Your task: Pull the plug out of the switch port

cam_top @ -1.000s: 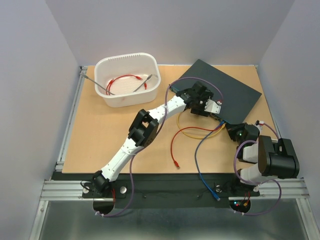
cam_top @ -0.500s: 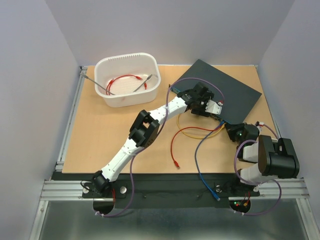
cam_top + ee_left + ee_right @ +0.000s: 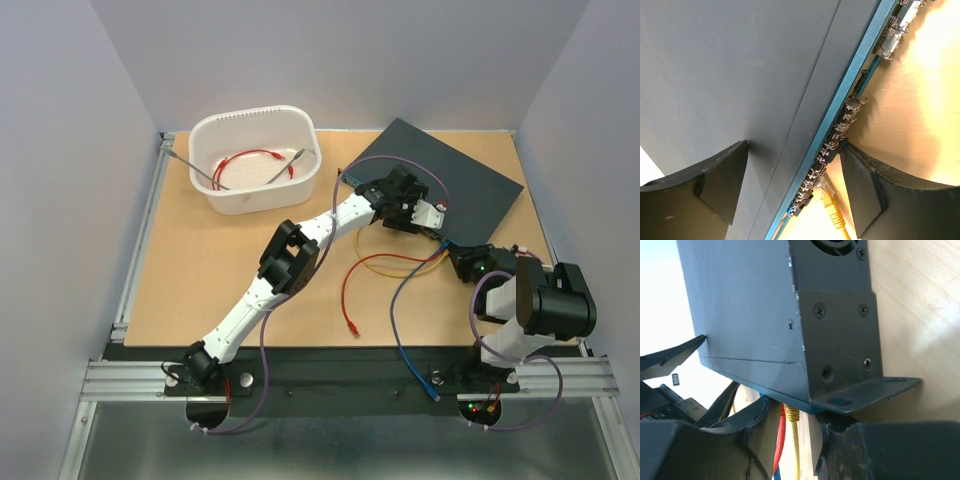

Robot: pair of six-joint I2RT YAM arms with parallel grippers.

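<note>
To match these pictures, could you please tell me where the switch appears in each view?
Top external: switch upper right of centre, angled.
Left wrist: switch fills the upper left, sockets along its edge.
Right wrist: switch fills the upper left, bracket lower right.
Shared landmark: yellow cable at the socket edge.

Seen from above, soft even light falls on the bench [image 3: 200, 260], sharp to the corners, with only faint short shadows. In the left wrist view the bench flares to washed-out yellow-white at the right, the switch [image 3: 730, 65] looks flat and matt, and the left tool's fingers [image 3: 715, 185] are dark and soft. The right wrist view is blown out white at its left edge, crisp on the switch's side, blurred black on the right tool's fingers [image 3: 715, 440].
</note>
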